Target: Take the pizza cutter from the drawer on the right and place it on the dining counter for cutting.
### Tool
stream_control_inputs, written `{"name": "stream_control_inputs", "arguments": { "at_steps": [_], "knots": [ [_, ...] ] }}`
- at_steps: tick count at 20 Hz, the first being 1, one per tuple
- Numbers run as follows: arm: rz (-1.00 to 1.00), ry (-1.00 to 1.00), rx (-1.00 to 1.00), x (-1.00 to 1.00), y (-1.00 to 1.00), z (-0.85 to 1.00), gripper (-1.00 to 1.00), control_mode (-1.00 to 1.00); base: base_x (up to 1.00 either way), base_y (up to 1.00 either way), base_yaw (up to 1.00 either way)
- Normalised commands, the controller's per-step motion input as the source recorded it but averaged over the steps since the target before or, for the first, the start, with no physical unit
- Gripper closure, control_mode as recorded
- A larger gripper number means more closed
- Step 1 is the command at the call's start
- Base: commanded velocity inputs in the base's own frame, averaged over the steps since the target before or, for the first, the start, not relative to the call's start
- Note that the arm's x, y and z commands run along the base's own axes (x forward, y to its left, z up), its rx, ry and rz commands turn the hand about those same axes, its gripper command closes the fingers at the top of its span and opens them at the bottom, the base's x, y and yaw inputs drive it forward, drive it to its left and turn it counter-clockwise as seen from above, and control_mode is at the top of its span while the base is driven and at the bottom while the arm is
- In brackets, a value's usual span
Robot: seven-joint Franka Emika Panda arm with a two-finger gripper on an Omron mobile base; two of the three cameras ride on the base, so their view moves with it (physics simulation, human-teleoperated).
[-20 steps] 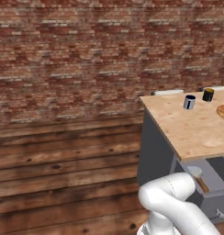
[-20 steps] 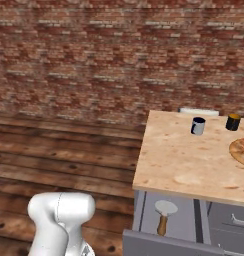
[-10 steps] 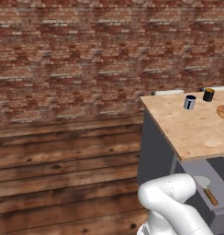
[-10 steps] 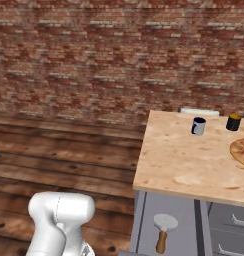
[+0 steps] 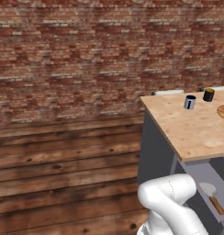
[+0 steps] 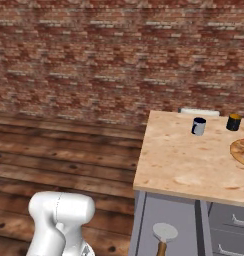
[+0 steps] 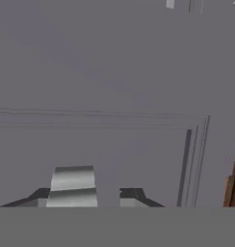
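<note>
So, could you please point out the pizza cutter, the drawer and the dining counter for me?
pizza cutter point(image 6: 165, 232): right base view, on the round grey blade.
drawer point(image 5: 202, 176): left base view, on the bare grey floor inside.
dining counter point(image 6: 181, 160): right base view, on the bare wood top.

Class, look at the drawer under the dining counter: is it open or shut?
Open. The drawer is pulled out from under the dining counter, and the pizza cutter lies exposed on its grey floor.
</note>
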Motion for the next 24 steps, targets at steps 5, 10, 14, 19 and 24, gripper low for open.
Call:
{"name": "stream_control_inputs", "arguments": {
  "at_steps": [5,10,14,19,24],
  "knots": [
    [-0.01,0.0,0.0,-0.01,0.0,0.0,1.0,-1.0,0.0,0.0,0.0],
    [0.0,0.0,0.0,0.0,0.0,0.0,1.0,-1.0,0.0,0.0,0.0],
    [0.0,0.0,0.0,0.0,0.0,0.0,1.0,-1.0,0.0,0.0,0.0],
    [0.0,0.0,0.0,0.0,0.0,0.0,-1.0,-1.0,0.0,0.0,0.0],
    [0.0,0.0,0.0,-0.14,-0.03,0.0,-1.0,-1.0,0.0,0.0,0.0]
  ]
}}
